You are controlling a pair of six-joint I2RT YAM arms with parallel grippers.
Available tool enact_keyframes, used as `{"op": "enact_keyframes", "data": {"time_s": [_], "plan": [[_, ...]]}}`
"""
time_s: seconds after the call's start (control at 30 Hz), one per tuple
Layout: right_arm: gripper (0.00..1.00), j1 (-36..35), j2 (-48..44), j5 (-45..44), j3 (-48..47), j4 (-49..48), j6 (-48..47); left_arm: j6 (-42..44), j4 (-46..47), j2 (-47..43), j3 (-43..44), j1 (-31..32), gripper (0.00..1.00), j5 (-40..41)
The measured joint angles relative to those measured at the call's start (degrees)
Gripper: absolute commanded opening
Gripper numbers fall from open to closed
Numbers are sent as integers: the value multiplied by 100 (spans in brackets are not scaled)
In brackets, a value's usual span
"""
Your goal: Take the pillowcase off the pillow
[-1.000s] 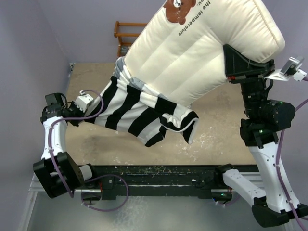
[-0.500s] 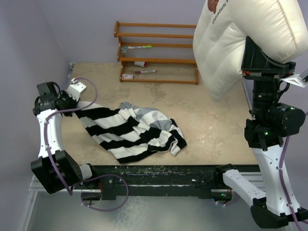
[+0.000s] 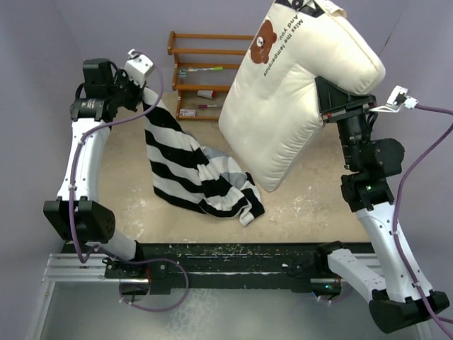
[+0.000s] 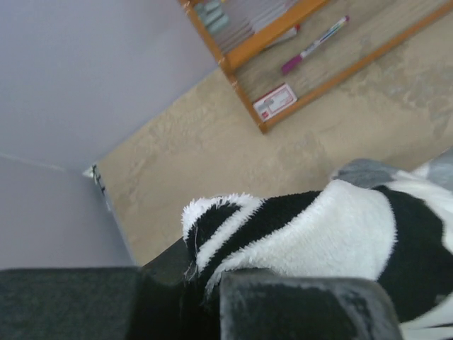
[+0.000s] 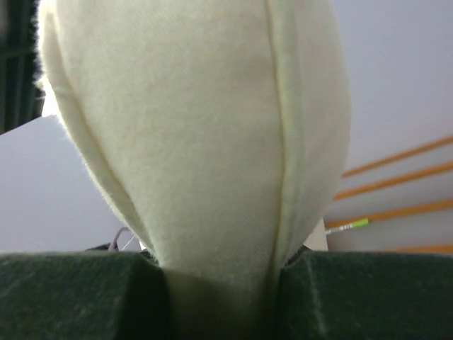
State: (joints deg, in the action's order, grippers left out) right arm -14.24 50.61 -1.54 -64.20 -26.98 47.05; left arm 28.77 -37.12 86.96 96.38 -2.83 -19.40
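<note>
The black and white striped pillowcase point(image 3: 185, 170) hangs from my left gripper point(image 3: 141, 92), which is raised at the back left and shut on its upper edge; its lower end is bunched on the table. The left wrist view shows the fuzzy striped fabric point(image 4: 318, 234) pinched between my fingers. The cream pillow point(image 3: 290, 99) with the brown bear print and black text is in the air at the right, fully out of the pillowcase. My right gripper point(image 3: 327, 106) is shut on its edge. The right wrist view shows the cream pillow point(image 5: 205, 142) squeezed between the pads.
A low wooden rack point(image 3: 205, 71) with markers and small cards stands along the back wall, also seen in the left wrist view point(image 4: 283, 64). The beige table point(image 3: 311, 191) ends at a black rail along the near edge. Purple walls close in the left and back.
My left gripper has lifted the pillowcase from the table and carried it up and back. My right gripper has swung the pillow left and lower, with the bear print facing the camera again.
</note>
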Motion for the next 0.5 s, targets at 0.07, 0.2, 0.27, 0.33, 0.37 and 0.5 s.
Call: {"op": "enact_keyframes", "data": {"time_s": [0.07,0.2,0.27,0.33,0.37,0.5], "plan": [[0,0,0,-26,223,22,232,-105,17,249,334,214,18,66],[0,0,9,-68,693,28,601,-81,33,269,271,481,98,138],[0,-2,76,-57,817,61,748,-70,125,120,-17,483,100,238],[0,-55,197,-61,857,96,844,-39,157,-48,-332,439,100,345],[0,-103,251,-72,857,101,861,-7,125,-90,-393,415,100,358],[0,-632,463,-315,857,98,868,-87,-439,-33,-39,17,100,-48]]}}
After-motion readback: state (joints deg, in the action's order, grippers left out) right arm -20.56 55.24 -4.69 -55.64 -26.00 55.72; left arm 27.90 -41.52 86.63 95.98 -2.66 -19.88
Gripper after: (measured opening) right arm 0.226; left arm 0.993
